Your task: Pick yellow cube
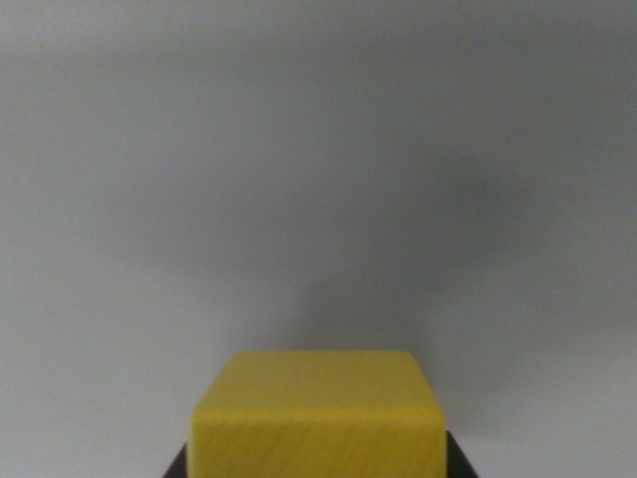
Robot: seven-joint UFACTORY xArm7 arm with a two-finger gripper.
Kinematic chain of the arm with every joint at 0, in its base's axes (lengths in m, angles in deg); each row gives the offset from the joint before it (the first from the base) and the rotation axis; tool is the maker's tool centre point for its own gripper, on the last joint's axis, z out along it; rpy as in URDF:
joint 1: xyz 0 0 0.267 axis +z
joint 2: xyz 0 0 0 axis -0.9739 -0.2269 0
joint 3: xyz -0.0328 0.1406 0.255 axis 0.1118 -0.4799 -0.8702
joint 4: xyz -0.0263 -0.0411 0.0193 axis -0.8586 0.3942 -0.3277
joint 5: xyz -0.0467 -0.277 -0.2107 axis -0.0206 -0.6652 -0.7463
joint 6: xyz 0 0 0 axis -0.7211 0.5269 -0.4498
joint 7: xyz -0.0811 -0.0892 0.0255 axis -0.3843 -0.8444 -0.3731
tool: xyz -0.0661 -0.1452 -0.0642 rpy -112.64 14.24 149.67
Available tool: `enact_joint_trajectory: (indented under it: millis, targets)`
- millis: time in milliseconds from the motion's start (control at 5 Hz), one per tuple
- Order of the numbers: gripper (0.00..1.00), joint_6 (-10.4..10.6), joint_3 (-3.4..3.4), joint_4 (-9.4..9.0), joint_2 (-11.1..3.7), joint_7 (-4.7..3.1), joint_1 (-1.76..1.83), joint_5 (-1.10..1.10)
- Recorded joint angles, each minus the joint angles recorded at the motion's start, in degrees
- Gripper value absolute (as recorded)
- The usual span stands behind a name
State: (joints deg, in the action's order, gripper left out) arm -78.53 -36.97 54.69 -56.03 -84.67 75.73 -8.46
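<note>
Now | yellow cube (317,413) low centre, dark jaws flanking its bottom corners | they clench it | lift unconfirmed, grey desk (318,149) beyond the cube

My wrist view is soft and slightly blurred throughout, lit evenly and dimly with no glare. The grey surface (318,149) lightens toward the lower corners. A faint, diffuse shadow spreads above and to the right of the yellow cube (317,413), whose top looks slightly darker than its front face.
</note>
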Motion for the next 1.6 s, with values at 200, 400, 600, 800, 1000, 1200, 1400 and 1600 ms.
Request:
enact_joint_trajectory:
  millis: [200,400,600,800,1000,1200,1400,1600]
  targets:
    - [1.00,-1.78,0.05,1.03,0.75,0.10,0.02,-0.12]
    - [1.00,-1.78,0.05,1.03,0.75,0.10,0.02,-0.12]
    - [1.00,-3.84,0.10,2.22,1.63,0.23,0.05,-0.26]
    - [1.00,-3.84,0.10,2.22,1.63,0.23,0.05,-0.26]
    - [1.00,-6.13,0.17,3.54,2.60,0.36,0.08,-0.41]
    - [1.00,-6.13,0.17,3.54,2.60,0.36,0.08,-0.41]
    - [1.00,-8.49,0.23,4.91,3.60,0.50,0.11,-0.57]
    - [1.00,-8.49,0.23,4.91,3.60,0.50,0.11,-0.57]
